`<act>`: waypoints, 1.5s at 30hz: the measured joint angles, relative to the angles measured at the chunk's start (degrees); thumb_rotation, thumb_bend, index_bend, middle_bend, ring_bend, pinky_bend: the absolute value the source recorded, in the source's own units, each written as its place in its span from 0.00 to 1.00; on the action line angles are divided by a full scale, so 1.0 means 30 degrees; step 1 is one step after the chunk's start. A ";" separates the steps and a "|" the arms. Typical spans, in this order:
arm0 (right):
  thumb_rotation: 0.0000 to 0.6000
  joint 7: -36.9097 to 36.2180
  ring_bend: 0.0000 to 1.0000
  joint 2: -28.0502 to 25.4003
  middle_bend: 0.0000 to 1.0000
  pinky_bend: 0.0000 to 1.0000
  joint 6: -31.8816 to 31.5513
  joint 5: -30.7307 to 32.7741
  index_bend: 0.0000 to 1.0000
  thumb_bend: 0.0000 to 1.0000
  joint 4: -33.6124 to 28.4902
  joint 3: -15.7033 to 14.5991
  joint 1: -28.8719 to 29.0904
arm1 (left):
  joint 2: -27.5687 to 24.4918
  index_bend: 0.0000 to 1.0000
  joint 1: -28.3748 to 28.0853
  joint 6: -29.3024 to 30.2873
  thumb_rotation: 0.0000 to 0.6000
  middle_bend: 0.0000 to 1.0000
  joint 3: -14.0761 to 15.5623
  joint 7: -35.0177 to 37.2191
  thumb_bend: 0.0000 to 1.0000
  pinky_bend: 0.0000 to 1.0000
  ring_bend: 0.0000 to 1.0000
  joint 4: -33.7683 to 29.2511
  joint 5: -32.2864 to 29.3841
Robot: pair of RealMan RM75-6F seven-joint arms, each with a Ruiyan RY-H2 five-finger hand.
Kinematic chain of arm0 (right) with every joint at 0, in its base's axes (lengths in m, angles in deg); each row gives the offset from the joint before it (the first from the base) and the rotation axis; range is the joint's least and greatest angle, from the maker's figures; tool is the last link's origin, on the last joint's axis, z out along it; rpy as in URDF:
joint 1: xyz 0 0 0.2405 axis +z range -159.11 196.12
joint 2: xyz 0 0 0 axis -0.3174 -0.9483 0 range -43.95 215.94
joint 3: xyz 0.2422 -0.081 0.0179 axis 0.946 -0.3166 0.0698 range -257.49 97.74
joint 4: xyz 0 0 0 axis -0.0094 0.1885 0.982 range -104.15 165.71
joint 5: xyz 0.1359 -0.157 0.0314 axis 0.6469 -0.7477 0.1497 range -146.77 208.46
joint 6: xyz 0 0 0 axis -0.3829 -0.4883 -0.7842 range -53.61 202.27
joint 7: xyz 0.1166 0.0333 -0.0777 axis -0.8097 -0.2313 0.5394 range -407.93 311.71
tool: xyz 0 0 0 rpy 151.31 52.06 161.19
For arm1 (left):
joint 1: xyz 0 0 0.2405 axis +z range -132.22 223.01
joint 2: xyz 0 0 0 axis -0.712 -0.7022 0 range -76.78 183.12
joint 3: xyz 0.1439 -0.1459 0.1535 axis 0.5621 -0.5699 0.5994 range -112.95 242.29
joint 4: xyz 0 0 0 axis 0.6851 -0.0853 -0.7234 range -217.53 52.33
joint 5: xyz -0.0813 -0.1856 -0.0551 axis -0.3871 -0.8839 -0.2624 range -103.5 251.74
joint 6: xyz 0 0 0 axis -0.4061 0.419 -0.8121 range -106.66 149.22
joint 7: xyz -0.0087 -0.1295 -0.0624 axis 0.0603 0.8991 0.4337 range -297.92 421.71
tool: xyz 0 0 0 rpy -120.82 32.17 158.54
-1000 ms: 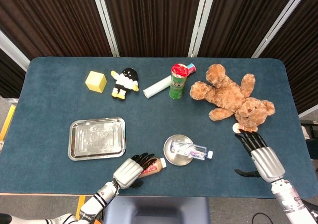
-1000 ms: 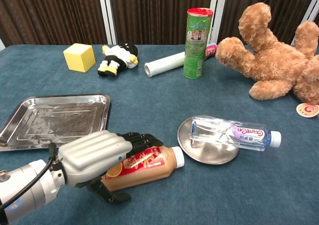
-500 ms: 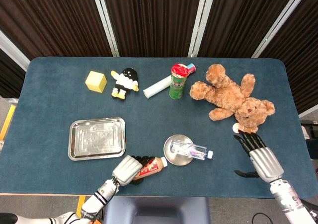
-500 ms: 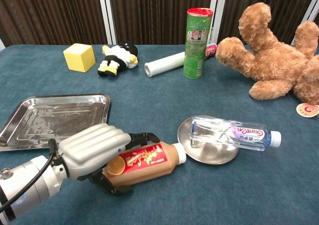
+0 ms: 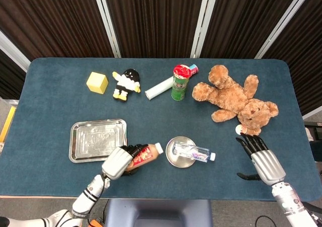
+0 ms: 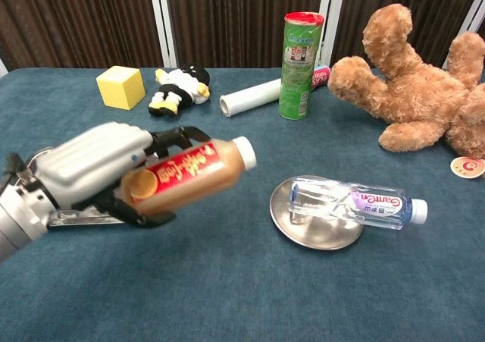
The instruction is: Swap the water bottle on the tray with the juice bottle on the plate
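My left hand grips the brown juice bottle and holds it above the table, cap pointing right, just right of the steel tray. The clear water bottle lies on its side across the round metal plate, cap to the right. My right hand rests open near the table's front right, holding nothing, and shows only in the head view.
At the back lie a yellow cube, a penguin toy, a white roll, a green can and a large teddy bear. A small round sticker sits by the bear.
My left hand closed on the juice bottle, lifted it off the table and carried it left toward the tray. The right hand stayed put.
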 measured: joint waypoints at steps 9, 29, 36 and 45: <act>1.00 0.1005 0.00 0.0208 0.00 0.01 0.0046 -0.0391 0.00 0.23 -0.0244 -0.0196 -0.0184 | -0.1446 0.67 -0.0859 0.0841 1.00 0.90 -0.0174 0.6863 0.61 0.94 0.87 0.5959 0.1047; 1.00 0.2398 0.00 0.0756 0.00 0.01 0.0305 -0.0320 0.00 0.22 -0.0366 -0.0134 -0.0405 | 0.1201 0.26 -0.1520 0.1613 1.00 0.32 0.3180 1.4894 0.44 0.40 0.33 1.9475 0.3114; 1.00 0.2510 0.00 0.0783 0.00 0.01 0.0313 -0.0515 0.00 0.22 -0.0413 -0.0215 -0.0457 | 0.1290 0.00 -0.1324 0.1177 1.00 0.05 0.3302 1.5133 0.38 0.21 0.10 2.0090 0.2578; 1.00 0.2584 0.00 0.0780 0.00 0.01 0.0333 -0.0585 0.00 0.22 -0.0429 -0.0202 -0.0500 | 0.0842 0.00 -0.1036 0.1369 1.00 0.06 0.3469 1.5186 0.38 0.19 0.08 1.9602 0.2216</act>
